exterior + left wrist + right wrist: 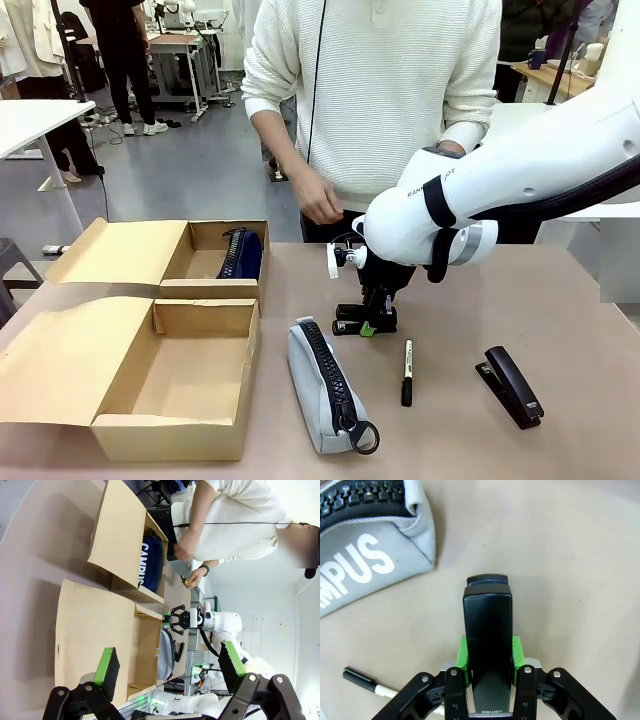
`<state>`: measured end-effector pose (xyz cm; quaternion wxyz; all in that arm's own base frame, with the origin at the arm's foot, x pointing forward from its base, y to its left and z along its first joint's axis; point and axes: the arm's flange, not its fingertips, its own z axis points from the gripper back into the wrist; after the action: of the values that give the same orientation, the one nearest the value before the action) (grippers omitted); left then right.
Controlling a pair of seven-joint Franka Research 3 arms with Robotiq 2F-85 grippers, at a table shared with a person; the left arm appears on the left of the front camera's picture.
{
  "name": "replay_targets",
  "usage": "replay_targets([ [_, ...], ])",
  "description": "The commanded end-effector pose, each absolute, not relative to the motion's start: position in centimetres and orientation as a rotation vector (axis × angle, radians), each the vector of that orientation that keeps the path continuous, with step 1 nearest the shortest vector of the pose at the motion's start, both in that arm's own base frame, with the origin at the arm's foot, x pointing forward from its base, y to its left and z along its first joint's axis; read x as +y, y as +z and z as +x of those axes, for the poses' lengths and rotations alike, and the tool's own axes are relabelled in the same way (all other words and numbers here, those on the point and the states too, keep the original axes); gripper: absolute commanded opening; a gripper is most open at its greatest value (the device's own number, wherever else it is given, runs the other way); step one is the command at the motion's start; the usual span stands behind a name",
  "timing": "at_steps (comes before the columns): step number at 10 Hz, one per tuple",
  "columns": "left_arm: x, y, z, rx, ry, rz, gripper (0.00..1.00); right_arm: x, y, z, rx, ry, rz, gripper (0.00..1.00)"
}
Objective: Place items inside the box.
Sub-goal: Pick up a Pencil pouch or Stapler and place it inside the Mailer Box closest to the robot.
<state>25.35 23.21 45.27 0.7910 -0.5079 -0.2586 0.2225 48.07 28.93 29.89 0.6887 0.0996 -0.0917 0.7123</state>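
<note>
- My right gripper [490, 656] was closed on the black stapler [487, 625], with the green pads pressed against its two long sides near the middle.
- The stapler sat low at the middle of the table [570, 300]. I could not tell whether it rested on the surface or hung just clear of it.
- My left gripper [169, 666] hung high over the table, fingers spread wide and holding nothing.
- I judged the stapler stiff, compact and fairly heavy for its size, with smooth sides that might slip. Its hinged top could give, so clamping across the width seemed right. A hold near its middle would probably tip less.
- The grey CAMPUS pouch [325, 385] lay just beside the stapler, between it and the near box [170, 438]. It stood in the straight path, and I reckoned I would need to lift over it.
- The marker pen [407, 372] lay near on the other side, and the second stapler [512, 385] lay well apart.
- The navy pouch [242, 255] already sat in the far box [215, 290].
- The person's hand [320, 205] hovered beyond the table's far edge, near my arm.
</note>
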Motion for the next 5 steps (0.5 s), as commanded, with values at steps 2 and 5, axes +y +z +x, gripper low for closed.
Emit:
replay_targets([
  [2, 23.23, 45.31, 25.36, -0.579, 0.464, -1.108, 1.0, 28.83, 29.85, 47.43, -0.207, 1.584, 0.183, 0.22],
  [5, 23.23, 45.31, 25.36, -0.579, 0.464, -1.108, 1.0, 28.73, 29.83, 47.43, -0.216, 1.58, 0.183, 0.22],
])
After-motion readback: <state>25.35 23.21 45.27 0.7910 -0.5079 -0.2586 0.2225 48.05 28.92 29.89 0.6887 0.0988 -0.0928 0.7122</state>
